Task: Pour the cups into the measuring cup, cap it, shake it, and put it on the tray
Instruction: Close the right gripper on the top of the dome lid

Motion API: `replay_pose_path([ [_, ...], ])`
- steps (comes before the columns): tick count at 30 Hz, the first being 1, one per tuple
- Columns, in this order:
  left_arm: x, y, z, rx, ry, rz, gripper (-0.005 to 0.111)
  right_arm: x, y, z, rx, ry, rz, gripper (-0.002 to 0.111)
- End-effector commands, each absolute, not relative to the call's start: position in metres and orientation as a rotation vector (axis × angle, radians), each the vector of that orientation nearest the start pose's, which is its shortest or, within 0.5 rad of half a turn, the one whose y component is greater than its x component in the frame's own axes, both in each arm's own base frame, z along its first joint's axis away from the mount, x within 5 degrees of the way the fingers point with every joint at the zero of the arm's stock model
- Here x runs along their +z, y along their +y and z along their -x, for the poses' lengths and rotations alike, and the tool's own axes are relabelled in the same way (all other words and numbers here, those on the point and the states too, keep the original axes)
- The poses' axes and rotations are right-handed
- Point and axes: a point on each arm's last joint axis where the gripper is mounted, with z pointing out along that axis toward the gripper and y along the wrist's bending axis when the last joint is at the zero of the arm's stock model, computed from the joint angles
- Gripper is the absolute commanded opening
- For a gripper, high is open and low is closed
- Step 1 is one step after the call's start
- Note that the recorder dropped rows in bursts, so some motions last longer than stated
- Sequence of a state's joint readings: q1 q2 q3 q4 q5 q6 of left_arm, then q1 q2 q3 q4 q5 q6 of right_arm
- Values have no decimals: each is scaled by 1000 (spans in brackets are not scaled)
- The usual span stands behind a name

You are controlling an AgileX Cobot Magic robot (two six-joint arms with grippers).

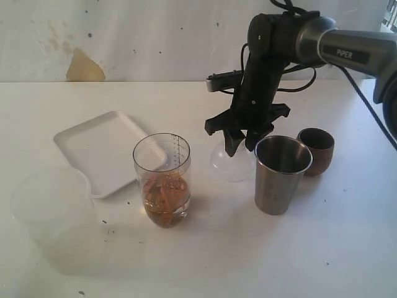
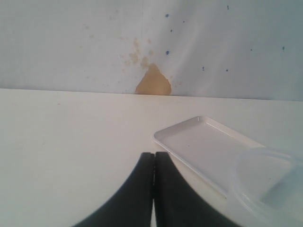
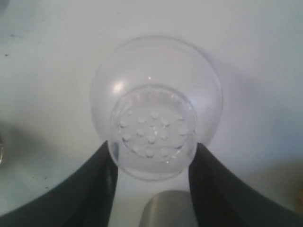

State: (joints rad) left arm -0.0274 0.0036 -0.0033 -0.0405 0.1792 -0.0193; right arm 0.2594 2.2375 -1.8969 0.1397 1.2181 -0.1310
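The clear measuring cup (image 1: 162, 180) stands mid-table with brownish contents in its bottom. To its right are the steel tumbler (image 1: 282, 174) and, behind that, the brown wooden cup (image 1: 316, 151). Between measuring cup and tumbler a small clear dome cap (image 1: 229, 164) rests on the table. My right gripper (image 1: 242, 144) reaches down onto it. In the right wrist view its fingers press both sides of the cap's perforated top (image 3: 152, 130), right gripper (image 3: 152, 145) closing on it. The left gripper (image 2: 154, 156) is shut with nothing in it, near the white tray (image 2: 203, 146).
The white tray (image 1: 102, 152) lies left of the measuring cup. A cloudy translucent plastic cup (image 1: 53, 220) stands at the front left, also in the left wrist view (image 2: 270, 184). A wall with a tan patch (image 1: 84, 67) backs the table. The tumbler's rim (image 3: 165, 210) sits close beside the right gripper.
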Motion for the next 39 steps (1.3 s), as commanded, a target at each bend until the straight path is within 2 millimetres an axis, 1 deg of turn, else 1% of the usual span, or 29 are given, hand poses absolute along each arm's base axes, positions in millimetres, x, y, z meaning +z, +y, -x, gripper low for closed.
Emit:
replay_pose_path([
  [1,198,-2,-56,-75,1656,29,1,194,131,-445,215,2987,527,2],
  [2,198,-2,-56,-75,1656,29,1,195,131,-445,216,2982,527,0],
  [4,198,-2,-56,-75,1656,29,1,204,131,-445,214,2962,526,0],
  [8,198,-2,-56,-75,1656,29,1,243,130,-442,221,2861,511,0],
  [10,198,-2,-56,-75,1656,29,1,253,131,-443,223,2833,508,2],
  [11,198,-2,-56,-75,1656,29,1,255,131,-443,223,2826,508,8],
  [12,198,-2,-56,-75,1656,29,1,251,131,-445,223,2832,508,22],
  [13,198,-2,-56,-75,1656,29,1,249,131,-447,217,2819,501,39],
  [14,198,-2,-56,-75,1656,29,1,246,130,-451,199,2804,451,62],
  [15,198,-2,-56,-75,1656,29,1,243,130,-454,188,2793,426,73],
  [16,198,-2,-56,-75,1656,29,1,241,130,-457,179,2773,418,81],
  [17,198,-2,-56,-75,1656,29,1,238,131,-460,180,2764,412,83],
  [23,198,-2,-56,-75,1656,29,1,218,134,-471,195,2755,367,74],
  [28,198,-2,-56,-75,1656,29,1,202,133,-478,169,2779,348,74],
  [31,198,-2,-56,-75,1656,29,1,201,133,-478,170,2772,347,74],
  [35,198,-2,-56,-75,1656,29,1,202,134,-481,170,2747,343,68],
  [39,198,-2,-56,-75,1656,29,1,195,134,-481,177,2771,342,67],
])
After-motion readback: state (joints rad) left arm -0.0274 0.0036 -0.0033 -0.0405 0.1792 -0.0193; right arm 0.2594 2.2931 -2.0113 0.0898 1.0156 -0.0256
